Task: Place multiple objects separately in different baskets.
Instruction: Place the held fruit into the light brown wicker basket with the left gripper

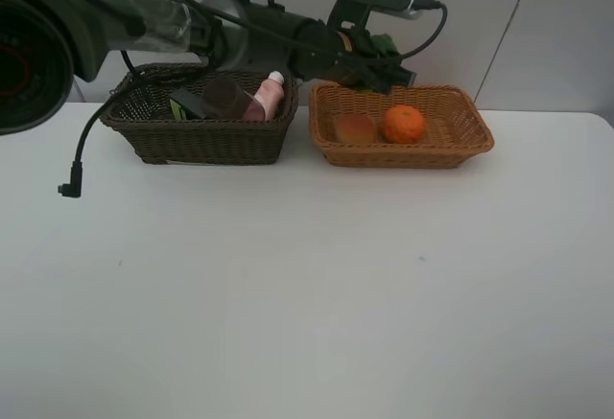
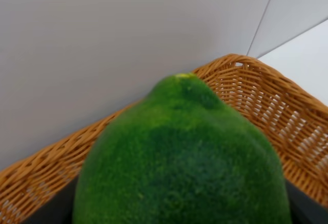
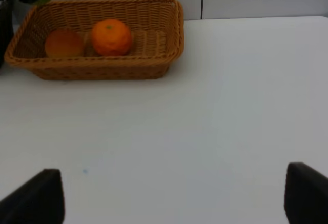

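No legible writing on pink bottle (image 1: pixel 268 96)

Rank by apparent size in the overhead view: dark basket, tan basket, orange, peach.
1. Dark basket and tan basket: look alike in footprint, so unranked.
2. Orange.
3. Peach, slightly smaller, partly hidden by the rim.

The dark basket (image 1: pixel 201 136) is a deep brown weave, and in it stand a pink bottle (image 1: pixel 266 99) with a white cap and a dark bottle (image 1: pixel 206 101) showing a bit of green. The light basket (image 1: pixel 436 146) is an orange-tan weave, holding an orange (image 1: pixel 404 124) and a peach (image 1: pixel 356 129) of dull orange-yellow. The green fruit (image 2: pixel 179 162) is mottled dark and bright green with a yellowish tip, and the table (image 1: pixel 307 294) is plain white.
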Motion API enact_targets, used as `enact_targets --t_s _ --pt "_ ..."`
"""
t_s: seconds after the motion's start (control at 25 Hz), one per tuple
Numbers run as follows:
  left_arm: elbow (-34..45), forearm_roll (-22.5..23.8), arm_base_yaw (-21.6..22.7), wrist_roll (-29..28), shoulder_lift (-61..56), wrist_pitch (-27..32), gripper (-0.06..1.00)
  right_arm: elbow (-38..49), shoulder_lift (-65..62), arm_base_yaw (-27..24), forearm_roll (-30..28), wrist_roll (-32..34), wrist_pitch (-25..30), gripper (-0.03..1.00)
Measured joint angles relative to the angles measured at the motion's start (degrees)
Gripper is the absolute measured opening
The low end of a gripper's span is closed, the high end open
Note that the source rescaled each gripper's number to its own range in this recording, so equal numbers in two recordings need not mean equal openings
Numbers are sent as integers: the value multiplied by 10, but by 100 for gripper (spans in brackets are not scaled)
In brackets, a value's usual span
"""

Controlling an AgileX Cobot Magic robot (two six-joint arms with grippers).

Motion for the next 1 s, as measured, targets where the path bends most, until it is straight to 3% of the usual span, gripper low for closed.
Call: enact_targets --t_s 0.24,1.0 --pt "0 0 7 2 36 -83 60 0 0 0 0 0 0 79" --pt "0 0 32 2 89 -120 60 0 0 0 0 0 0 79"
